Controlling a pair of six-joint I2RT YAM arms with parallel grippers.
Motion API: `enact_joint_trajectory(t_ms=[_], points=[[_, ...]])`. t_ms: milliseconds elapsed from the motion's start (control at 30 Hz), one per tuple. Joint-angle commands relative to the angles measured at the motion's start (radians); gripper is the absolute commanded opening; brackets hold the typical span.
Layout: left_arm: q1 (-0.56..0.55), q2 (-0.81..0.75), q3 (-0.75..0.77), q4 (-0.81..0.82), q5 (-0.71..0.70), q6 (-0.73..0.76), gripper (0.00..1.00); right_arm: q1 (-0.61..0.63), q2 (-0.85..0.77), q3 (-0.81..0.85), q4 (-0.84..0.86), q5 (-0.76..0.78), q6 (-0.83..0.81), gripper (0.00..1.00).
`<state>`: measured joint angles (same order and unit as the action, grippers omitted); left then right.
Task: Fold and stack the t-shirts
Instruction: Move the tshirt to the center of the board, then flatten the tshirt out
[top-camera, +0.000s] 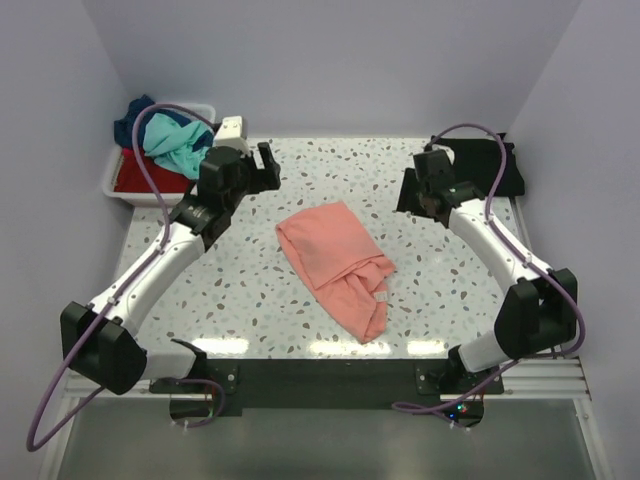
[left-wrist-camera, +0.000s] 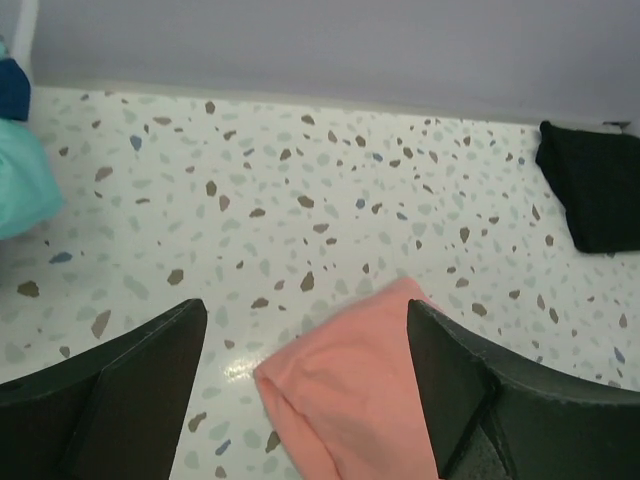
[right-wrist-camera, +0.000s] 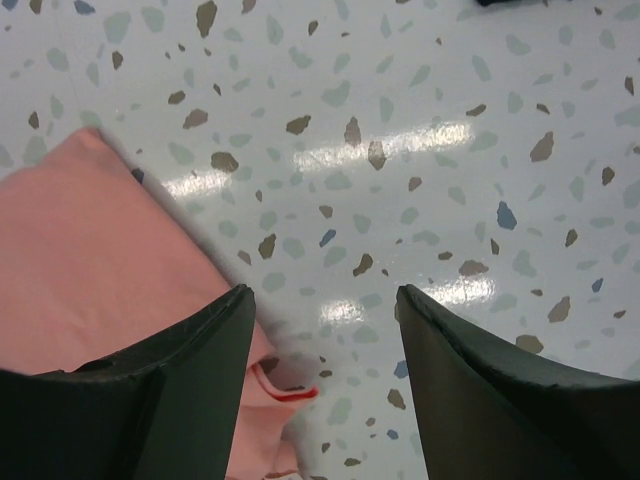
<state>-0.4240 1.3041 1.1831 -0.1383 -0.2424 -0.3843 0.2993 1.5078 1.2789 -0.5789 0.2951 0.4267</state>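
Found the salmon-pink t-shirt (top-camera: 335, 265) rumpled at mid-worktop, its loose end bunched toward the near edge. Saw left gripper (top-camera: 258, 168) and right gripper (right-wrist-camera: 325, 300) both released and empty, flanking its far end. Judged it best to pinch both far corners together, pull taut, flatten, then fold toward the black t-shirt (top-camera: 500, 165) at the far right corner.
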Motion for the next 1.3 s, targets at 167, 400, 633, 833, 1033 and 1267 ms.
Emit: enact_joint_trajectory(t_ms=[167, 400, 633, 833, 1033, 1267], points=[[-0.05, -0.003, -0.132, -0.084, 0.147, -0.027, 0.82, 0.096, -0.142, -0.203, -0.018, -0.106, 0.03, 0.61], [-0.116, 0.012, -0.181, -0.099, 0.178, -0.025, 0.81, 0.126, -0.17, -0.34, 0.033, -0.237, 0.035, 0.55], [-0.186, 0.061, -0.206, -0.08, 0.236, 0.028, 0.81, 0.126, -0.187, -0.411, 0.148, -0.269, -0.003, 0.59], [-0.234, 0.086, -0.238, -0.057, 0.238, 0.068, 0.81, 0.124, -0.112, -0.417, 0.241, -0.284, 0.015, 0.61], [-0.251, 0.115, -0.243, -0.055, 0.233, 0.084, 0.81, 0.126, -0.034, -0.431, 0.294, -0.292, 0.026, 0.56], [-0.288, 0.199, -0.22, -0.098, 0.33, 0.127, 0.82, 0.126, -0.001, -0.438, 0.306, -0.315, 0.023, 0.43]])
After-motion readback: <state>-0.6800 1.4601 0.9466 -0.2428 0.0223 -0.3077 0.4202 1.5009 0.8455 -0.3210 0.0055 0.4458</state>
